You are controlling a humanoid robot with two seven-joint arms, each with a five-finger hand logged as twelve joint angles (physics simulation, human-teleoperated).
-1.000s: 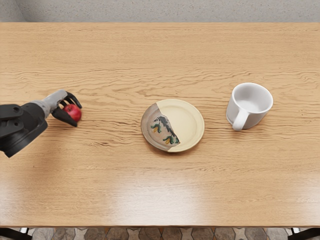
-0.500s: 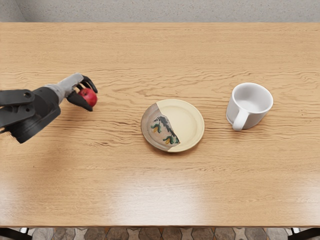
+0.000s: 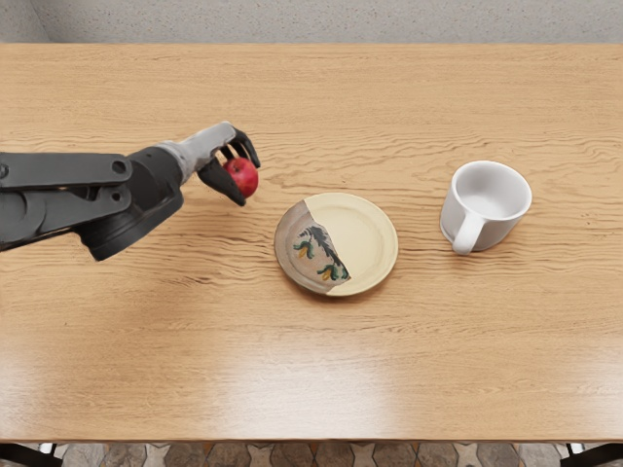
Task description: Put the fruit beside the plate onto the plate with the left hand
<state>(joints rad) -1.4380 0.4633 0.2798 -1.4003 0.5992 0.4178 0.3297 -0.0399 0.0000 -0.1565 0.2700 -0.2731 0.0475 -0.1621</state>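
Grips the red apple in the left hand, with dark fingertips curled over its far side and the thumb under its near side. Appears to carry it clear of the desk, presumably to pass over the plate's rim without dragging. Hangs left of the desk's middle, somewhat nearer the far edge than the near one, on an arm reaching in from the left edge. Keeps the palm behind and to the left of the apple, probably to leave the plate side free for setting down.

Holds the apple at the very tip of the hand, on the side facing the right edge, partly hidden by the thumb. Near the ceramic plate but apart from it, toward the far-left of its rim, not yet over it. Nothing on the plate, at the desk's middle. White mug well apart toward the right edge; no part in the task. No right arm in view.

Judged stage: carry, well along. Remaining: short travel toward the right and near edges, then lowering and release over the plate. Risk: rolling off the shallow rim if released too near it.
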